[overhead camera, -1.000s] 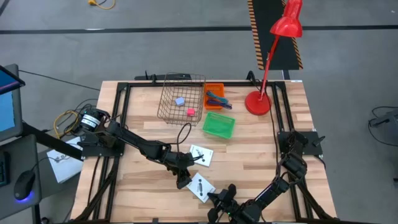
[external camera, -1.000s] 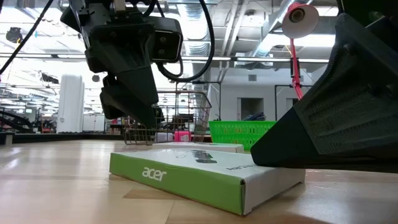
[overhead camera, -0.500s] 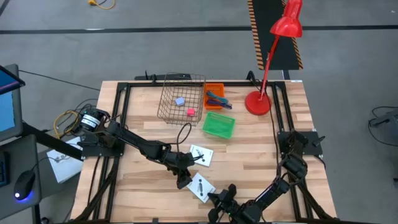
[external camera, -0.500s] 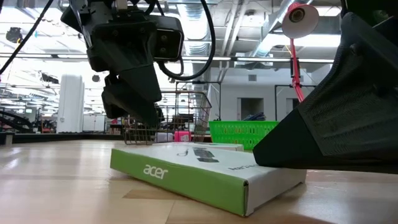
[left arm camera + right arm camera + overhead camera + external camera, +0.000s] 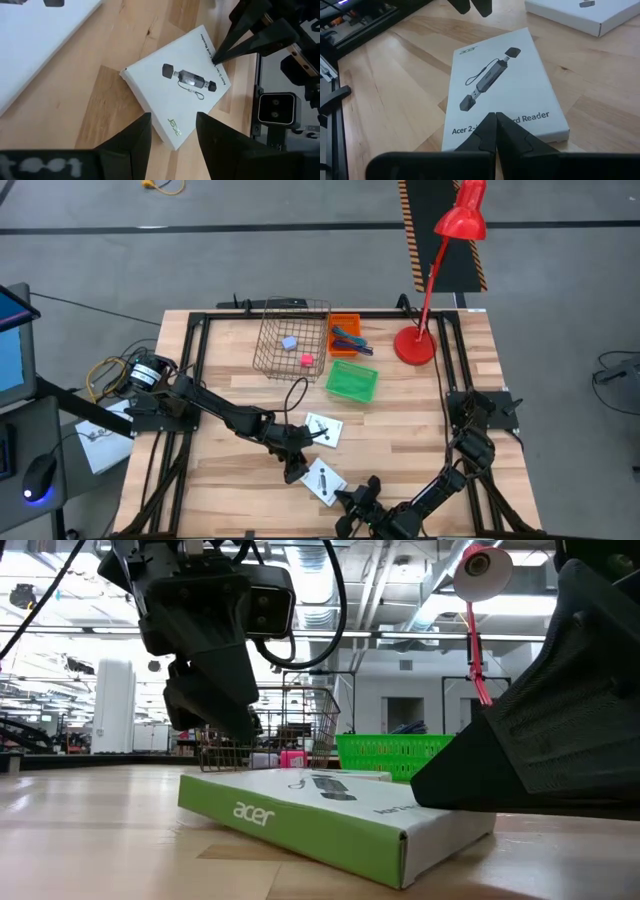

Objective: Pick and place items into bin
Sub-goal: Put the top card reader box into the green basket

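A flat white packet (image 5: 323, 479) with a green edge (image 5: 300, 810) lies on the table near its near edge. My right gripper (image 5: 495, 116), shut, has its tips on this packet's top face. My left gripper (image 5: 173, 116) is open and hovers just above the packet's (image 5: 175, 85) other end, touching nothing. It hangs over the table (image 5: 235, 730) in the low view. A second white packet (image 5: 322, 430) lies flat a little farther in. A lilac cube (image 5: 289, 342) and a pink cube (image 5: 306, 360) sit in the wire basket (image 5: 293, 315). Pen-like sticks (image 5: 347, 337) lie in an orange tray. My right gripper presses its shut fingertips (image 5: 487, 125) on the packet's printed top face, close to one short edge (image 5: 530, 120). The fingers come in low and slanting from the table's near right side (image 5: 470, 780). The packet lies flat on the table.
A green bin (image 5: 352, 381) stands right of the centre, beside the orange tray (image 5: 345, 320) and the wire basket. A red desk lamp (image 5: 415, 345) stands at the far right. Bare wood (image 5: 230, 480) lies left of the packets. Black frame rails (image 5: 190, 380) run along the table's sides.
The near packet has slid a little toward the table's right and near side, under my right gripper's shut tips, which drew back the same way. My left gripper has kept still and open.
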Robot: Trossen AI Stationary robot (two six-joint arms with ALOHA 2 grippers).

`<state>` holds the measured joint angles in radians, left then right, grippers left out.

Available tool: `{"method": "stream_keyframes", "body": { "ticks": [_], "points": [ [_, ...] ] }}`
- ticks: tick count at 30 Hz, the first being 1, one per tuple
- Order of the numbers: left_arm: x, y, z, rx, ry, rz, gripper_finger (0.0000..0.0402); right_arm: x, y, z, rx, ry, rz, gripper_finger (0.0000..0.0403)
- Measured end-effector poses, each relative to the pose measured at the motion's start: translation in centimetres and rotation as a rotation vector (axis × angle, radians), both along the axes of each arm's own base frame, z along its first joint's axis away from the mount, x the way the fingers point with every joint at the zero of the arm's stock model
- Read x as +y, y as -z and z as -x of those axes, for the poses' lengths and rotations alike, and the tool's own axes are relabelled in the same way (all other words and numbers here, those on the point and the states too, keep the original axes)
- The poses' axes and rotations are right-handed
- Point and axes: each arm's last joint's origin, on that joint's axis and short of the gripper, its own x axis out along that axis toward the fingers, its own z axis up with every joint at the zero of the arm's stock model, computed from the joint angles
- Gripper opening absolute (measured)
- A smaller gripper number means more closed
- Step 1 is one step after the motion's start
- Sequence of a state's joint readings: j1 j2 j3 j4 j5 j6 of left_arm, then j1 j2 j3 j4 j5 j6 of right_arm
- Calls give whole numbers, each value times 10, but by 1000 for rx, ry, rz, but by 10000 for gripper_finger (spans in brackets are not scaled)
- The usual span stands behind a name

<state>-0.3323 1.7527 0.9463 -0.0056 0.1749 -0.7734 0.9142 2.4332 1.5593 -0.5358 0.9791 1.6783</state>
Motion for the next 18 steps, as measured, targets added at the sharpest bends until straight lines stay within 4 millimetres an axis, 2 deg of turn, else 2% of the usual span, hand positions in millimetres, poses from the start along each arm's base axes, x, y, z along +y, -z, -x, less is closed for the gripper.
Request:
{"method": "stream_keyframes", "body": {
  "ticks": [10,16,18],
  "points": [
    [-1,2,2,41,41,33,143,0,0,0,1,1,2,0],
    [-3,38,-4,156,65,99,143,0,0,0,1,2,4,0],
    [-5,43,-8,143,83,142,143,-1,0,0,-1,4,6,0]
  ]
}}
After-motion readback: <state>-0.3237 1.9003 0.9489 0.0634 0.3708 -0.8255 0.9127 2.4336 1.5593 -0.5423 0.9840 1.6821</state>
